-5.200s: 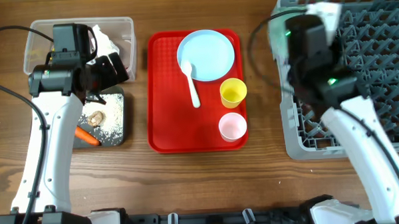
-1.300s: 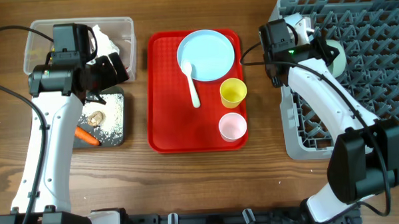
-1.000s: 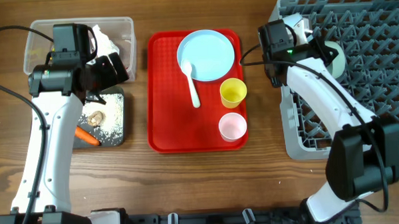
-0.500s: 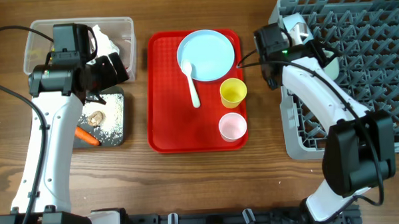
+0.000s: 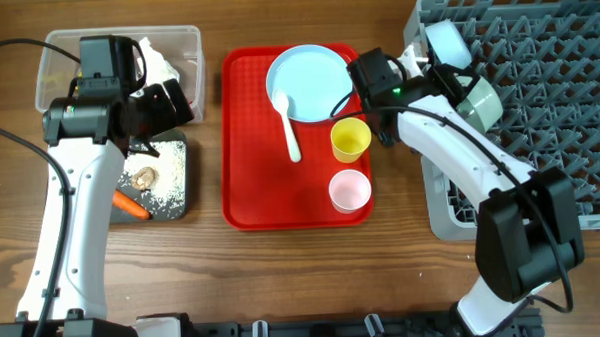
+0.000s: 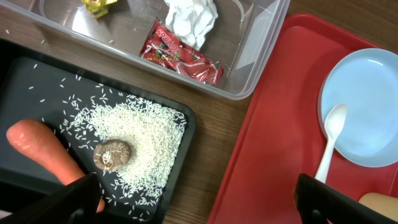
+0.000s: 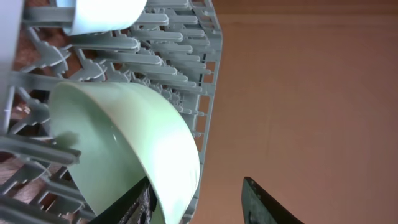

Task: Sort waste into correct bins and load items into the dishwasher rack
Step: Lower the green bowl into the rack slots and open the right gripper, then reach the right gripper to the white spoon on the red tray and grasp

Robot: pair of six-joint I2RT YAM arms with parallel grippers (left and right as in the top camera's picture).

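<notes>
Your table (image 5: 404, 285) carries one grey dishwasher rack (image 5: 549, 130) at 3 o'clock. Two arms work over the table.

The left claw (image 6: 205, 199) hangs over the gap between the bins and the red tray, fingers wide apart, holding nothing. The right claw (image 7: 202, 202) sits at the rack's 9 o'clock edge, jaws apart with a bowl's rim between them.

One red tray (image 5: 271, 190) lies in the centre. There are two bins. The clear tub (image 5: 51, 57) is at 10 o'clock and the black tray (image 5: 176, 198) is just beside it at 9 o'clock.

One blue plate (image 5: 312, 73) lies at the red tray's 1 o'clock.

One pale blue bowl and one pale green bowl stand on edge among the pegs in the rack's 10 o'clock corner, the far bowl (image 5: 446, 43) and the near bowl (image 5: 480, 100). The near bowl's rim is just beside one right finger (image 7: 140, 208), and I cannot tell whether they touch.

There are two cups on the red tray. The yellow cup (image 5: 351, 140) is at 3 o'clock and the pink cup (image 5: 350, 191) at 4 o'clock.

One white spoon (image 5: 286, 124) has its head on the plate and its handle pointing toward 6 o'clock.

In the black tray you have one carrot (image 6: 46, 152), one brown lump (image 6: 113, 154) and a scatter of rice (image 6: 152, 134).

The tub holds one tissue wad (image 6: 189, 18), one red wrapper (image 6: 183, 53) and one yellow wrapper (image 6: 99, 5), which is cut off by the frame.
</notes>
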